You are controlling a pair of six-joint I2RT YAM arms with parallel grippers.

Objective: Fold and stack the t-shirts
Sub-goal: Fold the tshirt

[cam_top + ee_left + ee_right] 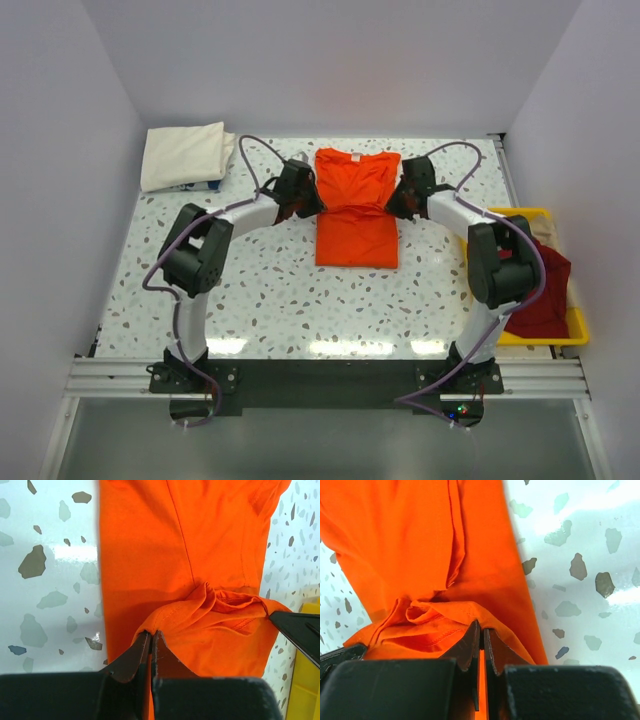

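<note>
My left gripper (151, 639) pinches the orange shirt (356, 225), jaws closed on its edge. My right gripper (481, 630) pinches the opposite edge.

Cloth, matt and soft: orange t-shirt (356, 215) with stitched hems, cream t-shirt (183, 155), dark red t-shirt (545, 290). Smooth, glossy, speckled stone-look top reflecting light: table (280, 290). Smooth yellow plastic: tray (577, 322).
</note>
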